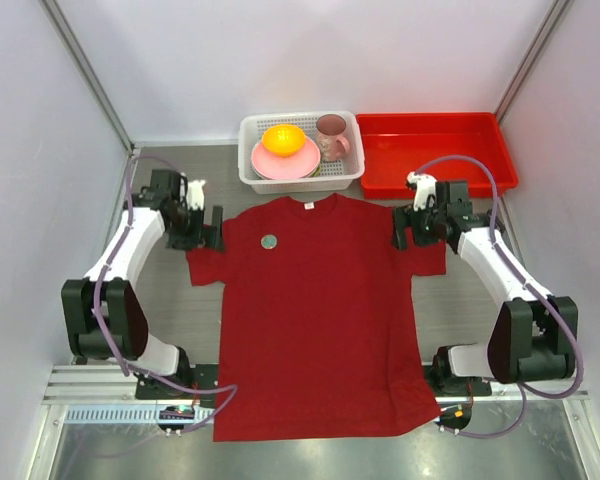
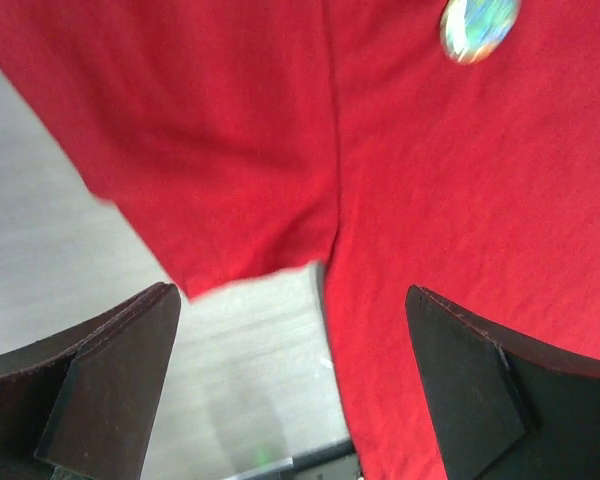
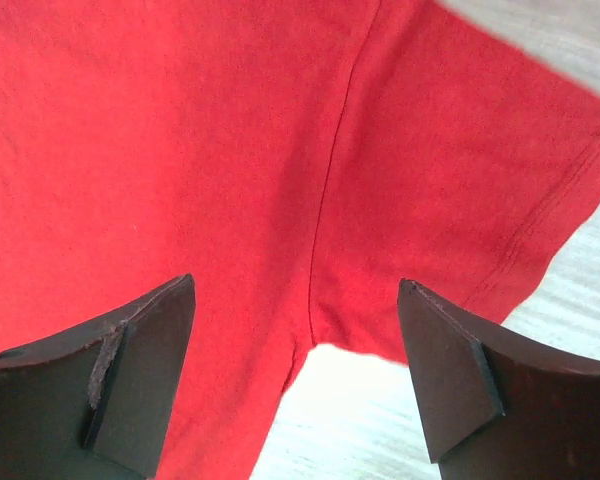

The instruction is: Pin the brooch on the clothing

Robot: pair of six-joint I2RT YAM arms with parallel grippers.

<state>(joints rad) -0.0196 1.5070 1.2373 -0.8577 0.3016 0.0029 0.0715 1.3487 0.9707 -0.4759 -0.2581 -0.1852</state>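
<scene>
The dark red T-shirt (image 1: 320,310) lies flat on the table, collar at the far side. The small pale grey-green brooch (image 1: 269,241) rests on its chest, left of centre; it also shows in the left wrist view (image 2: 478,26). My left gripper (image 1: 212,228) is open and empty above the shirt's left sleeve (image 2: 210,150). My right gripper (image 1: 400,228) is open and empty above the right sleeve and armpit seam (image 3: 330,190). Neither touches the brooch.
A white basket (image 1: 248,172) at the far middle holds a pink plate (image 1: 265,164), an orange bowl (image 1: 283,139) and a pink mug (image 1: 331,135). A red plastic tray (image 1: 435,150) stands at the far right. Grey walls close both sides.
</scene>
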